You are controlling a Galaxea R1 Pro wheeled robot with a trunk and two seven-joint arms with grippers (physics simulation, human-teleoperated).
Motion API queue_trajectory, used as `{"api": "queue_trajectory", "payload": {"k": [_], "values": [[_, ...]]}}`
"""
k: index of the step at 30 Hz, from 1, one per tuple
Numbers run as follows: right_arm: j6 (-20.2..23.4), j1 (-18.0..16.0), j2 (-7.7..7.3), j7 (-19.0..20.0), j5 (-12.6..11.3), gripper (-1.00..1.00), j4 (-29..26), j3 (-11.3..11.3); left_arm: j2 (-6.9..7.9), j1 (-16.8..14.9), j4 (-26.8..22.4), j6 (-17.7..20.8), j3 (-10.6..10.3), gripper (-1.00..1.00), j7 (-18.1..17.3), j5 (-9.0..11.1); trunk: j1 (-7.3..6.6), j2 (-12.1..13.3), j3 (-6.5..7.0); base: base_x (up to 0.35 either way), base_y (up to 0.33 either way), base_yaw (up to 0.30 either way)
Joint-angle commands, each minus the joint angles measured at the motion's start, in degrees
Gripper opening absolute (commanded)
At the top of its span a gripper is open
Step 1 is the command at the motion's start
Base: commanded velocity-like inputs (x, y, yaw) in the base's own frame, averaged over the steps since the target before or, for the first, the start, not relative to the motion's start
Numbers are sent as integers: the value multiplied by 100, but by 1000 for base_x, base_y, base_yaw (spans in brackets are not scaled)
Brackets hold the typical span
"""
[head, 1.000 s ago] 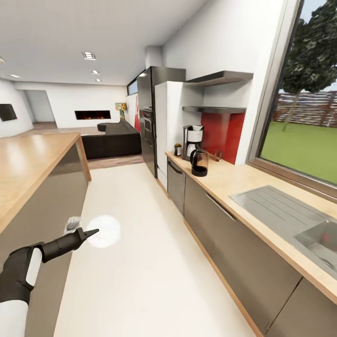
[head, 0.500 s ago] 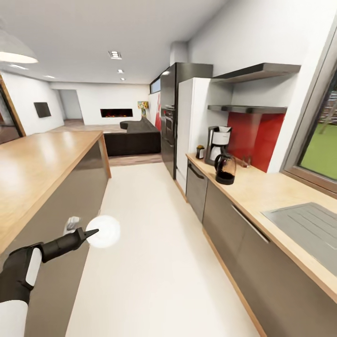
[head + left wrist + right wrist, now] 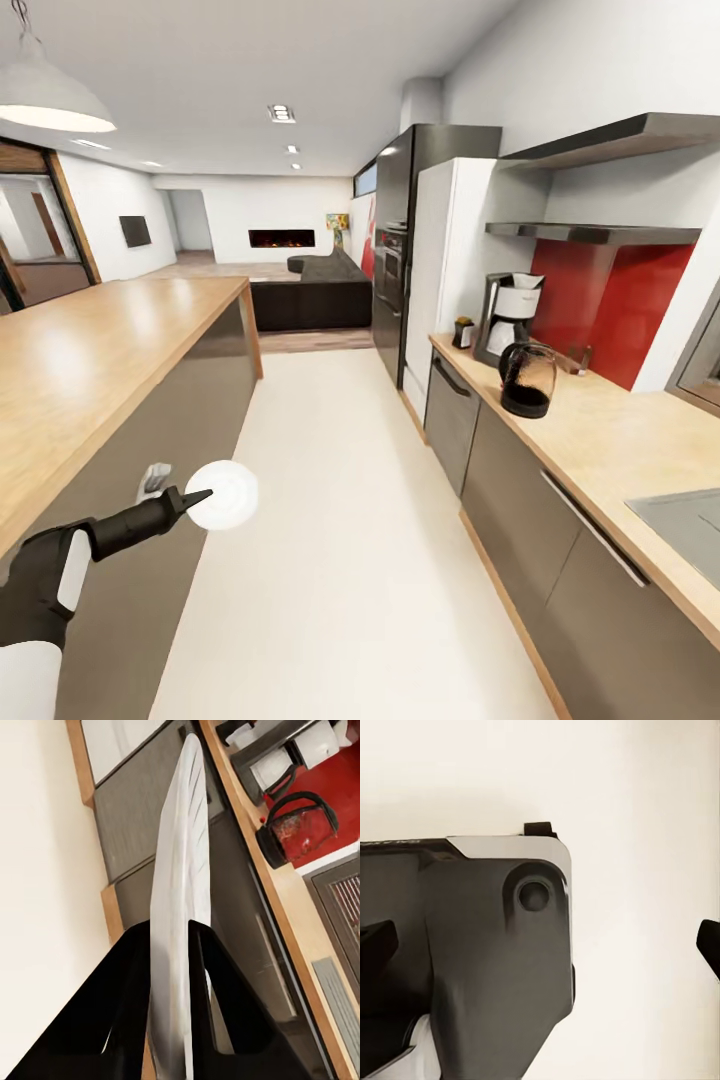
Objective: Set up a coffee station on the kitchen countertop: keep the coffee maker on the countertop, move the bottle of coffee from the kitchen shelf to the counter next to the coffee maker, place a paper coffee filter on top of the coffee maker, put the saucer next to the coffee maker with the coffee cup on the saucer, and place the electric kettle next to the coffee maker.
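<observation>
Saucer (image 3: 222, 495): small white plate, clamped edge-on between the fingers of the left gripper (image 3: 190, 497), carried low over the floor, probably so it travels steady to the station. Left wrist view confirms both pads (image 3: 131, 967) pressed on its faces.

Right gripper: fingertips sit at opposite frame edges in its wrist view, jaws wide, nothing between.

Destination: kitchen countertop (image 3: 590, 430), well ahead and to the right. Coffee maker (image 3: 510, 320) stands there; electric kettle (image 3: 526, 379) just beside it; bottle of coffee (image 3: 463, 333) on its far side. Kitchen shelf (image 3: 590, 233) above.
</observation>
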Motion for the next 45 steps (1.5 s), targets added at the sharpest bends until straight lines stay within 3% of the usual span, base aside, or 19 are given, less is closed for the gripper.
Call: {"api": "queue_trajectory", "payload": {"k": [1, 26, 45], "values": [[17, -2, -3, -29, -41, 100, -13, 48, -3, -6, -1, 20, 7, -100, -5, -1, 7, -12, -13, 333, -100, 10], [-73, 8, 24, -32, -96, 100, -46, 31, 10, -6, 43, 20, 13, -100, 6, -1, 7, -12, -14, 324, -73, 2], [-70, 8, 24, 16, -60, 100, -46, 39, 1, -6, 41, 20, 9, -100, 7, -1, 7, -12, -64, 337, 0, 120]]}}
